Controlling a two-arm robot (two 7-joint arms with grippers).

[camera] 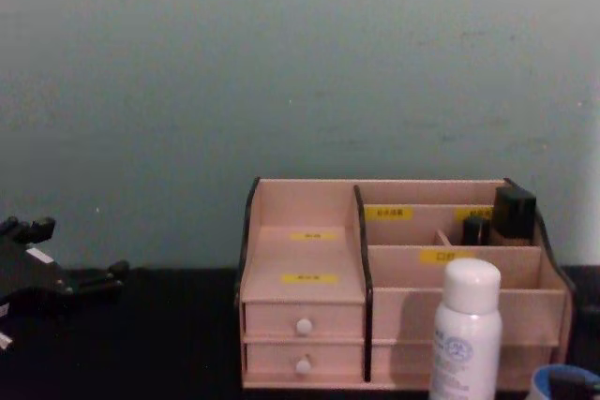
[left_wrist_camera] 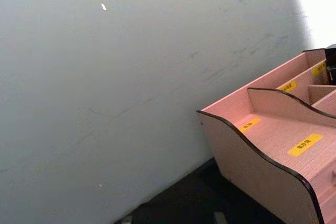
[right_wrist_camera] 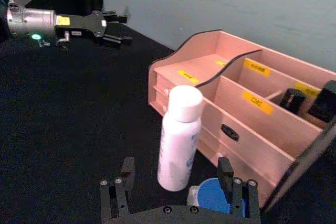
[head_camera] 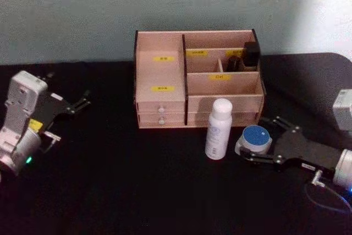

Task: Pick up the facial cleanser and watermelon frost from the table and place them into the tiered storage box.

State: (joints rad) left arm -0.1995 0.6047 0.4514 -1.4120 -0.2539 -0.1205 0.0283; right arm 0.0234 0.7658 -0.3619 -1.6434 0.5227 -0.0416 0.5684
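While your right gripper (head_camera: 254,137) holds its jaws spread above the watermelon frost (right_wrist_camera: 211,195), the facial cleanser (head_camera: 218,129) stands upright just beside it, both before the tiered storage box (head_camera: 160,70); left gripper (head_camera: 81,102) parked far left, fingers apart.

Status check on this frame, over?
Right claw open, above watermelon frost on the table. Left claw open, parked at far left. Facial cleanser upright close beside, crowding the grasp. Neither item in tiered storage box.
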